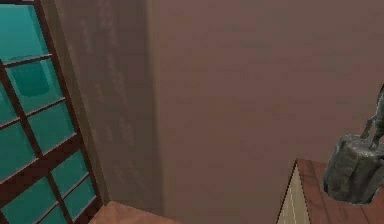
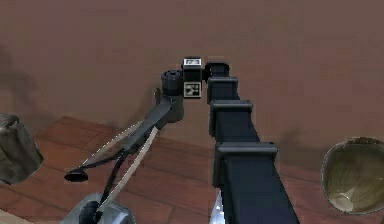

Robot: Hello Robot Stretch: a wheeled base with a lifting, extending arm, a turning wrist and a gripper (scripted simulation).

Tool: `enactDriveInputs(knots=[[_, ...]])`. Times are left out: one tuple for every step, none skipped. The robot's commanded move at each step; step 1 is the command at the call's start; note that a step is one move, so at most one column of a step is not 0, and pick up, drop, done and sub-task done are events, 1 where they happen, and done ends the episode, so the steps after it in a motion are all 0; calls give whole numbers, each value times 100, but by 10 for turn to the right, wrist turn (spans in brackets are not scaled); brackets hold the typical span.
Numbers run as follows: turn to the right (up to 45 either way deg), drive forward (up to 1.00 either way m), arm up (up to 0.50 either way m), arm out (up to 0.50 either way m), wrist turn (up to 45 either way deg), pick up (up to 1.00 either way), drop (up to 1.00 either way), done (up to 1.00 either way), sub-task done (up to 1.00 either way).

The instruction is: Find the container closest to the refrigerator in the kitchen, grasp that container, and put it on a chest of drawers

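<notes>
Reaching toward the frame's lower left: dark two-finger gripper (image 2: 88,190), reddish-brown wooden top (image 2: 180,170) behind. Grey rounded object (image 2: 115,214) at fingertips. Whether it grips anything cannot be told.

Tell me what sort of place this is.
Probably a room inside a house, close to a plain wall. A tall window with teal panes, a wood-topped cabinet with a pale front, and a grey ornament standing on it suggest a furnished living space.
</notes>
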Motion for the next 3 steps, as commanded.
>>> enactDriveInputs(knots=[[0, 0, 0, 0, 450, 0, 0, 0, 0], [0, 0, 0, 0, 450, 0, 0, 0, 0], [0, 0, 0, 0, 360, 0, 0, 0, 0]])
